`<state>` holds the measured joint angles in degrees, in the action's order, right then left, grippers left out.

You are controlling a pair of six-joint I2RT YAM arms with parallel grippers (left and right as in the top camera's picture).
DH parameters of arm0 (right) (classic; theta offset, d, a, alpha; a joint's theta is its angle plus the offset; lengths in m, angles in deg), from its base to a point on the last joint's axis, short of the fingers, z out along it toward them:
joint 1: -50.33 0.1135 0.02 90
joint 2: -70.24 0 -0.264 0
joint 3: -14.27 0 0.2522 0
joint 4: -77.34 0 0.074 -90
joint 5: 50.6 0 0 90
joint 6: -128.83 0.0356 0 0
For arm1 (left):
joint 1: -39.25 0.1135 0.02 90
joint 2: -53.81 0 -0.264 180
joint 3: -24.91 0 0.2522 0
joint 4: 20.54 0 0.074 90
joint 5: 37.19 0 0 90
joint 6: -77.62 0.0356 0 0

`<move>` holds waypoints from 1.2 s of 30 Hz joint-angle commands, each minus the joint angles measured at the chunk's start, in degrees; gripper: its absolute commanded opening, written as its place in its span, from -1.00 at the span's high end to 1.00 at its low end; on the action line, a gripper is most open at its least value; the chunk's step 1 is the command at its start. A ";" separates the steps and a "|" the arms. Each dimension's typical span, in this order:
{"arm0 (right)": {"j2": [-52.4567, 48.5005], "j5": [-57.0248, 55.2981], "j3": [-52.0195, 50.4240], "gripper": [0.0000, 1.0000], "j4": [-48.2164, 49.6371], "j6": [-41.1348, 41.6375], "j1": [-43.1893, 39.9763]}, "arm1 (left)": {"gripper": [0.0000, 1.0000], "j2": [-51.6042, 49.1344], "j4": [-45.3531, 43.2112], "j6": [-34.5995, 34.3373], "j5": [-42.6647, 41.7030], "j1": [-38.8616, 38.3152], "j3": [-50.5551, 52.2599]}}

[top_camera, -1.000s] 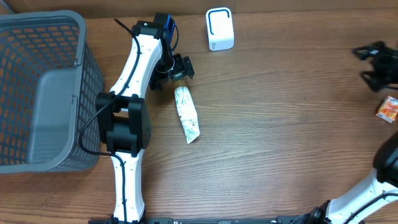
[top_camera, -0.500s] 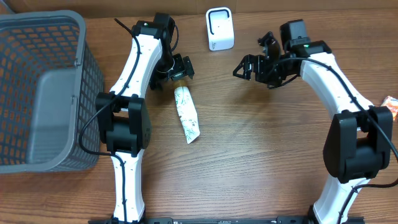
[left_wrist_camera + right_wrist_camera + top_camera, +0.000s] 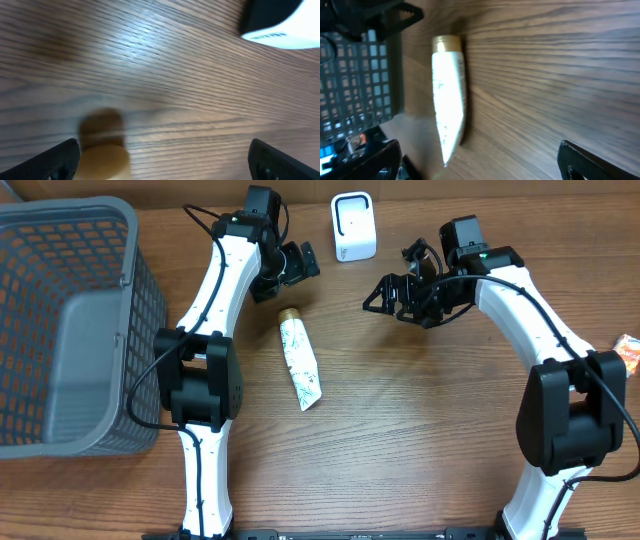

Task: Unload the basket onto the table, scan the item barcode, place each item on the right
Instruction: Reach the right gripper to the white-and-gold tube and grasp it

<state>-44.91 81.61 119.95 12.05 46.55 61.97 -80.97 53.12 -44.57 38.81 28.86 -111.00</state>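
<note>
My left pincer (image 3: 298, 270) gapes wide just up-frame of the tube (image 3: 299, 363); right pincer (image 3: 393, 277), mid-frame, equally wide.

White tube (image 3: 300, 365) — green leafy print, gold cap (image 3: 289, 313), grey lattice basket (image 3: 146, 330), brown wood-grain table (image 3: 420, 440), white scanner (image 3: 353, 240)

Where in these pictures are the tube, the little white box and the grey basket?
tube (image 3: 300, 363), overhead view, middle of its patterned body.
white box (image 3: 354, 226), overhead view, middle of its top face.
grey basket (image 3: 148, 305), overhead view, its right-hand mesh wall.
</note>
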 commanded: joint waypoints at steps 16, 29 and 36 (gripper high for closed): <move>0.00 -33.07 -0.74 -0.70 8.61 11.17 24.55 | -1.00 1.05 2.95 -3.17 12.94 10.03 0.17; -6.64 -44.78 -2.14 -0.69 16.35 17.84 33.40 | -1.00 1.05 4.37 -3.15 12.94 10.71 0.17; -6.91 -56.72 -2.14 -0.30 13.75 17.84 32.94 | -1.00 1.05 4.37 -3.15 12.94 10.71 0.17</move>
<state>-51.82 33.46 117.98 26.76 64.06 95.37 -80.97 57.49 -46.80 51.16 39.72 -111.00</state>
